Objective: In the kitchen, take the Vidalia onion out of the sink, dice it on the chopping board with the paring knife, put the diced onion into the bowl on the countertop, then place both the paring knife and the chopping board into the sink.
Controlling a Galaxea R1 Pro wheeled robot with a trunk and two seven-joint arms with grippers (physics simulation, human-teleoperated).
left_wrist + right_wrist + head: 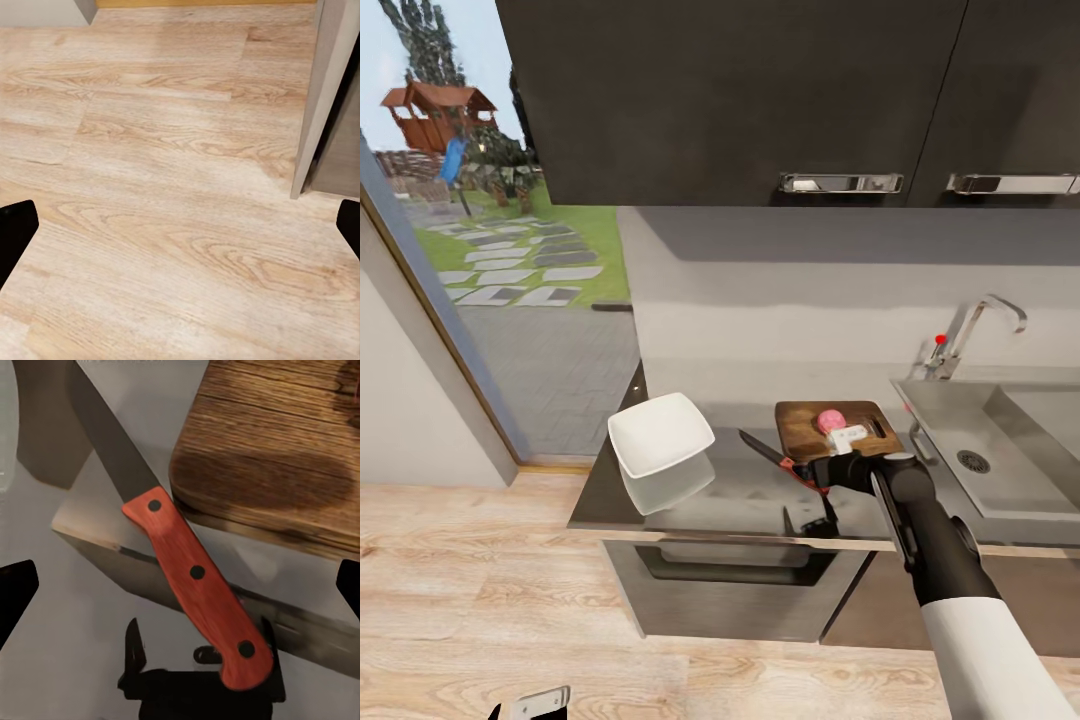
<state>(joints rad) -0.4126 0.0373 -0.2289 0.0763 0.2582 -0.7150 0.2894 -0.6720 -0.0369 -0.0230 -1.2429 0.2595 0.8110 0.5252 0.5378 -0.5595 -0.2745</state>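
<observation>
The whitish-pink Vidalia onion (830, 419) sits whole on the brown chopping board (833, 427) on the grey countertop (740, 495). The paring knife (775, 457) lies on the countertop just left of the board; its red handle (199, 585) points toward me and its dark blade (112, 442) points away. My right gripper (815, 478) hovers over the handle, open, its fingertips (15, 600) wide on either side without touching it. The white square bowl (660, 440) stands at the counter's left end. My left gripper (530, 708) hangs low over the floor, open (180, 232).
The steel sink (1000, 440) with its chrome tap (970, 335) lies right of the board. Dark wall cabinets (760, 100) hang above. An oven front (730, 585) sits under the counter. A glass door (490, 250) opens to the garden at the left, and the floor (180, 150) is wooden.
</observation>
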